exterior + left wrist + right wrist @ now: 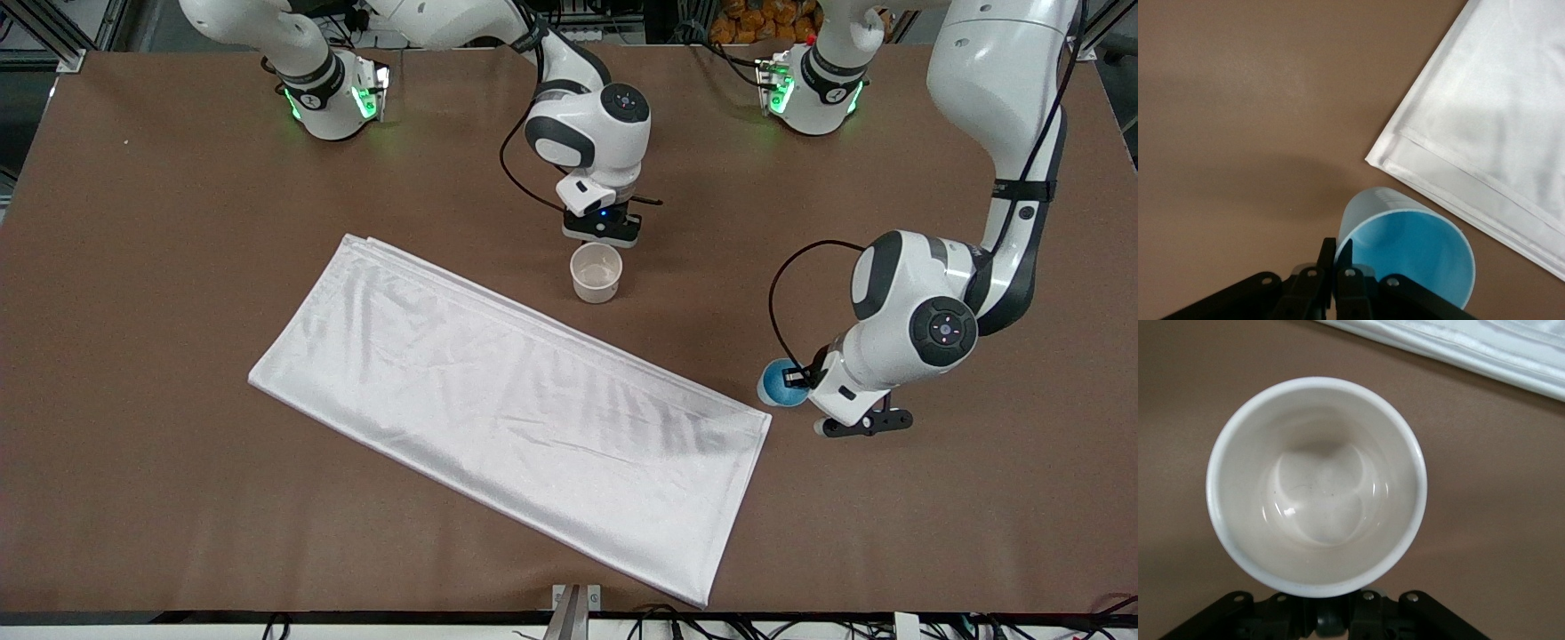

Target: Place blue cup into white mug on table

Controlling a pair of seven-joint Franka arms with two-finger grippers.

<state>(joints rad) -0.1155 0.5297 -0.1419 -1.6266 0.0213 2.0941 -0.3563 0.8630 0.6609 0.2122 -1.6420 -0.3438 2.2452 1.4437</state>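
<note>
White arms, black joints, cables.

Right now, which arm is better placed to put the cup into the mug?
Left. Its gripper is shut on the blue cup rim, beside the cloth corner. The right gripper sits at the mug, apparently at its handle.

white mug (pixel 1317 487) handle hidden by right gripper (pixel 1331 613), blue cup (pixel 1408 253) partly hidden by left gripper

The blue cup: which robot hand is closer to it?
Left. The left hand grips the blue cup by its rim; the right hand is at the white mug.
</note>
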